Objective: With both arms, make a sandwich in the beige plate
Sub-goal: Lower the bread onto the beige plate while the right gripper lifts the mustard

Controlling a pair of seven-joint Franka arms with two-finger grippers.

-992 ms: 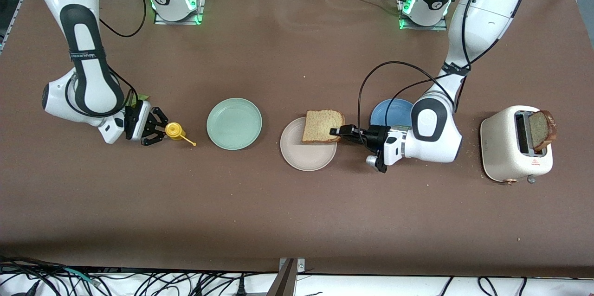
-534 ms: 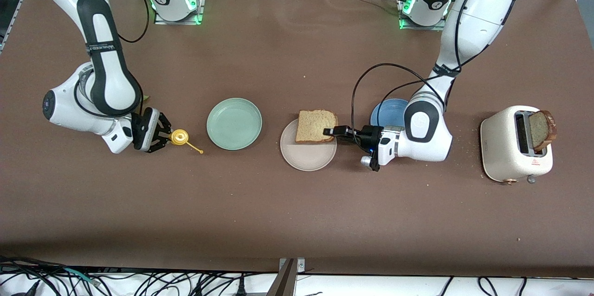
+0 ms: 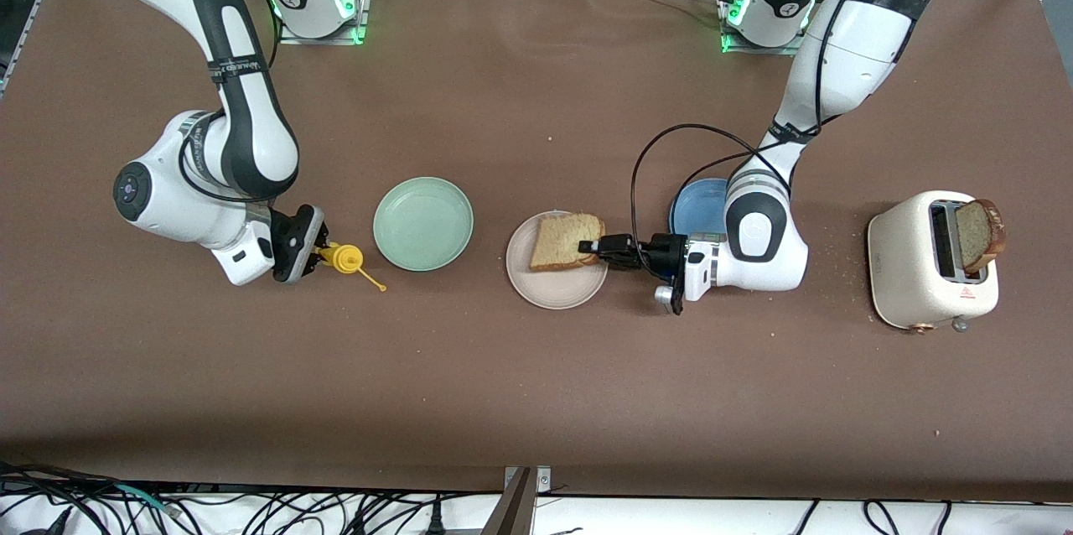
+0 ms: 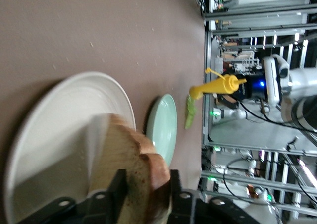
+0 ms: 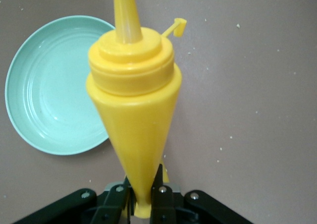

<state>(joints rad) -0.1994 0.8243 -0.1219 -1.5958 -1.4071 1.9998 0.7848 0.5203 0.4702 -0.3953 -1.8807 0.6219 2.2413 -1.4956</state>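
On the brown table (image 3: 536, 384), I'm lowering toast (image 3: 563, 241) onto the beige plate (image 3: 549, 288); left tool (image 3: 593, 248) now loosening around it, right tool (image 3: 323, 254) gripping the yellow bottle (image 3: 345, 257) nearer.

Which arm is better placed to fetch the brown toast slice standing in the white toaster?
The left arm: its gripper is at the beige plate, toward the toaster's end; the right gripper holds the yellow squeeze bottle.

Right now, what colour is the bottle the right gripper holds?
Yellow all over, cap included; the bottle shows best in the right wrist view.
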